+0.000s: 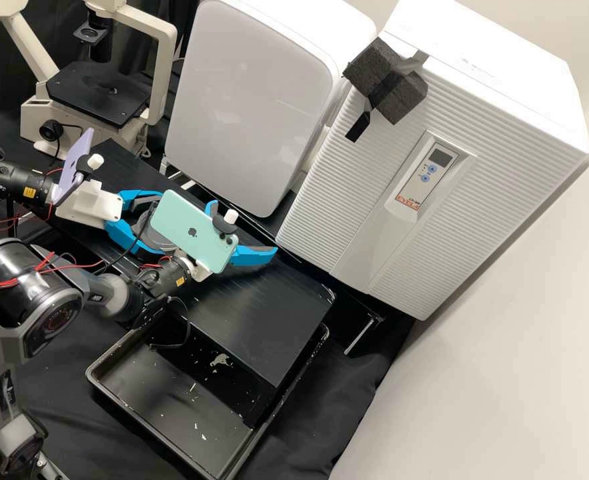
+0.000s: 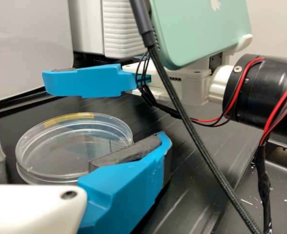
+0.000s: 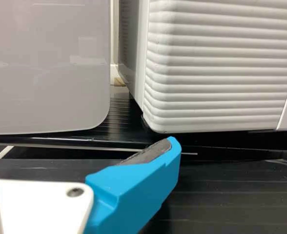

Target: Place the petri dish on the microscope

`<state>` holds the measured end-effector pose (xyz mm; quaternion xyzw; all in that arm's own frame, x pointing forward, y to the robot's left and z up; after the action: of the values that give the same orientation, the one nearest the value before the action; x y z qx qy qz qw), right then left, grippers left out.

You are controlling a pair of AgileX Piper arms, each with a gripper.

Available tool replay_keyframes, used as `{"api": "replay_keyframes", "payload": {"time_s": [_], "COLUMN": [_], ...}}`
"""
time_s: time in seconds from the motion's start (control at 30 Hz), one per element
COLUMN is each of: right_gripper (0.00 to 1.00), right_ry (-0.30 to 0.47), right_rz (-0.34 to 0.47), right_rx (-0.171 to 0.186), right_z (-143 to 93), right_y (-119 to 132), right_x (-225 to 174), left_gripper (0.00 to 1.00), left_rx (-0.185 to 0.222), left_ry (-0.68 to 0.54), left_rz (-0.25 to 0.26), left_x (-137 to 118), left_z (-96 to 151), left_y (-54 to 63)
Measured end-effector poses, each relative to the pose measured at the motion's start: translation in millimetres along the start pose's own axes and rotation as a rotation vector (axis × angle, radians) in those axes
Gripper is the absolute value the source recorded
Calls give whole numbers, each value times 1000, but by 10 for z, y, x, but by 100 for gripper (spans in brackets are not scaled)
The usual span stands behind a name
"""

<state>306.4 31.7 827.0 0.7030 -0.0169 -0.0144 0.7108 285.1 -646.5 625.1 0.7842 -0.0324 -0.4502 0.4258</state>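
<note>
Dish (image 2: 75, 146): one, on bench (image 1: 267, 317), between the left tool's (image 1: 150, 225) parted fingers. Right tool (image 1: 244, 227): one, over the bench, fingers wide apart. Microscope (image 1: 99, 92): one, high view's upper left.

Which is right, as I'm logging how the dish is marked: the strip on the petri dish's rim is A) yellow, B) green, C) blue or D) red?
A: in the left wrist view, a yellow strip curves along part of the rim of the clear petri dish.
</note>
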Motion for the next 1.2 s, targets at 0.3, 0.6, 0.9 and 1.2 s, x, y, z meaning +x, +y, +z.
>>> {"api": "replay_keyframes", "payload": {"time_s": [0.3, 0.6, 0.9, 1.2], "right_gripper": [100, 100, 100, 100], "right_ry": [0, 0, 0, 0], "right_rz": [0, 0, 0, 0], "right_rx": [0, 0, 0, 0], "right_z": [0, 0, 0, 0], "right_y": [0, 0, 0, 0], "right_x": [0, 0, 0, 0], "left_gripper": [0, 0, 0, 0], "left_rx": [-8, -9, -14, -35], "left_ry": [2, 3, 4, 77], "left_rz": [5, 7, 15, 48], "left_x": [-3, -4, -35, -365], "left_z": [-41, -47, -85, -274], "left_y": [-26, -23, -49, 46]}}
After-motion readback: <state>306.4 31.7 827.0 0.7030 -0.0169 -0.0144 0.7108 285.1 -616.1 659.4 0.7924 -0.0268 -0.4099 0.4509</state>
